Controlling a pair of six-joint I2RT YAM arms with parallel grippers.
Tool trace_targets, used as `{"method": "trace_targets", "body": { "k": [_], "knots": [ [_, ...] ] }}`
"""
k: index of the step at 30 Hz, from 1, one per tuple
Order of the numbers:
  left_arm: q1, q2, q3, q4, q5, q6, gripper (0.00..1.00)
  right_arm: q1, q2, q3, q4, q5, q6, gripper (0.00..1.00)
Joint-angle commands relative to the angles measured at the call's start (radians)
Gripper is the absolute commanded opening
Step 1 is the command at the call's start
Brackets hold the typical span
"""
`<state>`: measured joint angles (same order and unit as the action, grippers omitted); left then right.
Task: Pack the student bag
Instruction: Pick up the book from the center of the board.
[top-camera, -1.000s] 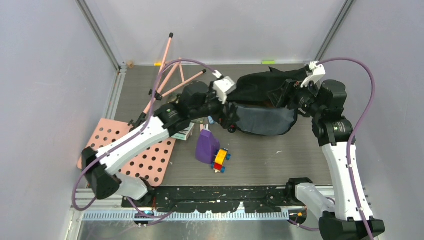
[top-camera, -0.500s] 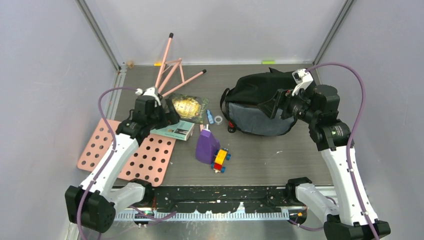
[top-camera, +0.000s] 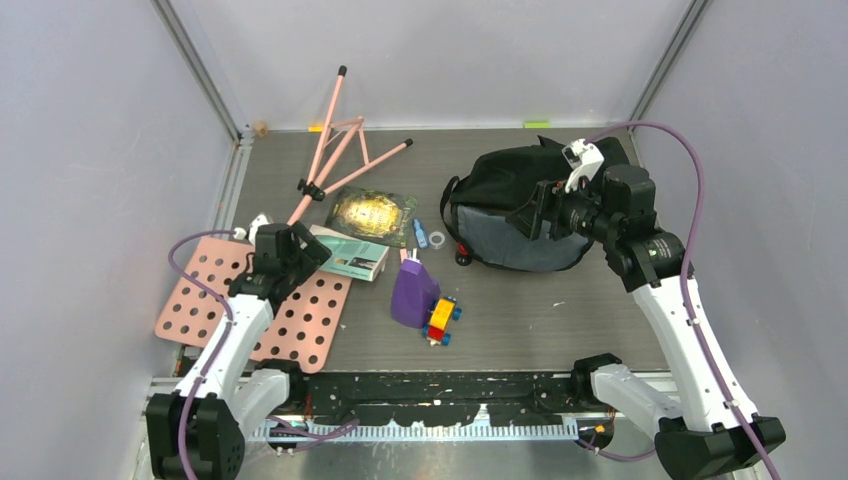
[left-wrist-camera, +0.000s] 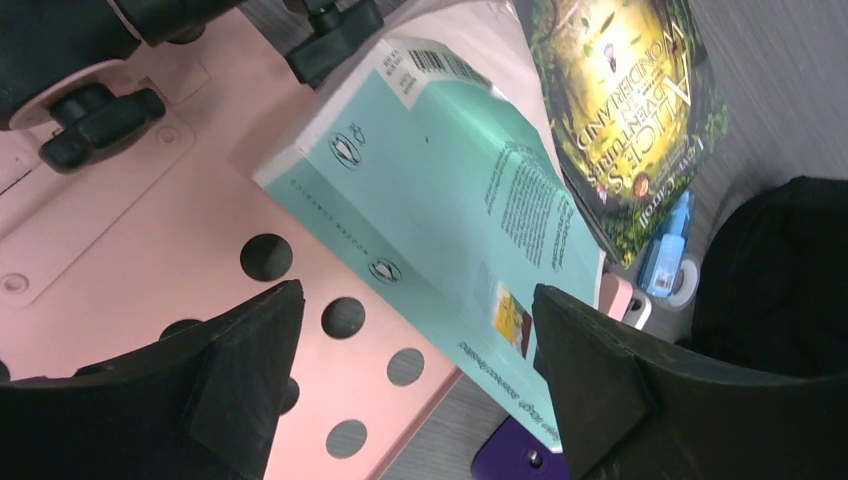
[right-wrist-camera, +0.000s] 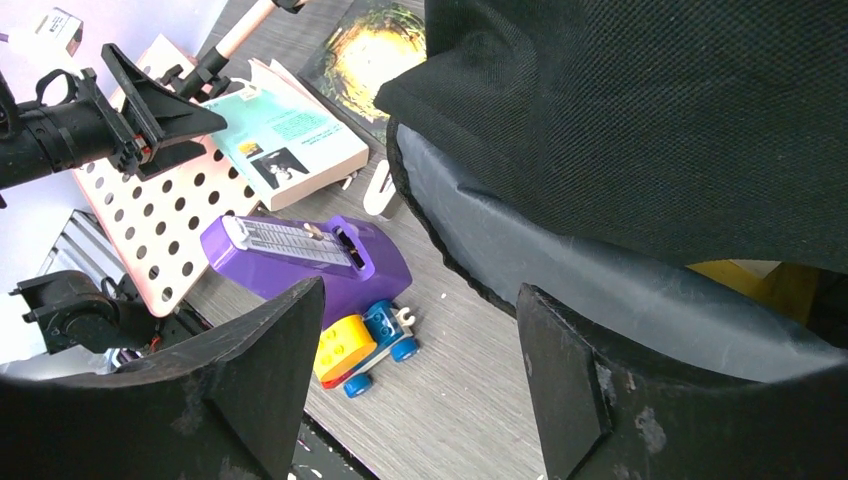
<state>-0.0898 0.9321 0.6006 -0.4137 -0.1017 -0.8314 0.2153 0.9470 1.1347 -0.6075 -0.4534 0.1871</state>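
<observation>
My right arm reaches in over the student bag (top-camera: 510, 195), which lies slumped on the table (top-camera: 600, 320). The right gripper (top-camera: 535, 215) is at the bag's left flank, jaws apart, holding nothing. The left gripper (top-camera: 298, 250) hovers well left of the bag, jaws apart above a teal book (top-camera: 352, 256). A purple metronome (top-camera: 412, 292) and a toy car (top-camera: 441, 320) stand near-left of the bag. Only the left wrist view lets me read the Alice book (left-wrist-camera: 620, 110) title.

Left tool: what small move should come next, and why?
Probably lower the left tool onto the teal book and close on its edge: the jaws stand open and empty right above it, and it lies partly on the pink pegboard, not yet in the student bag.
</observation>
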Motion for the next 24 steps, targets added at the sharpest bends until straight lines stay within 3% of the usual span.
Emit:
{"method": "trace_targets", "body": {
  "k": [1,4,9,19,21,24],
  "knots": [
    [0.036,0.035,-0.012,0.140,0.025,-0.074,0.84,0.015,0.015,0.029,0.012,0.022,-0.023,0.75],
    [0.043,0.055,-0.024,0.177,0.025,-0.085,0.72,0.019,0.018,0.030,0.013,0.024,-0.025,0.75],
    [0.059,0.090,-0.042,0.206,0.022,-0.089,0.65,0.023,0.023,0.032,0.014,0.030,-0.029,0.74],
    [0.078,0.121,-0.086,0.274,0.028,-0.106,0.63,0.034,0.030,0.032,0.015,0.038,-0.032,0.74],
    [0.079,0.127,-0.096,0.309,0.029,-0.115,0.57,0.037,0.030,0.029,0.019,0.042,-0.030,0.73],
    [0.081,0.126,-0.107,0.349,0.037,-0.128,0.39,0.041,0.028,0.029,0.020,0.056,-0.027,0.71]
  ]
}}
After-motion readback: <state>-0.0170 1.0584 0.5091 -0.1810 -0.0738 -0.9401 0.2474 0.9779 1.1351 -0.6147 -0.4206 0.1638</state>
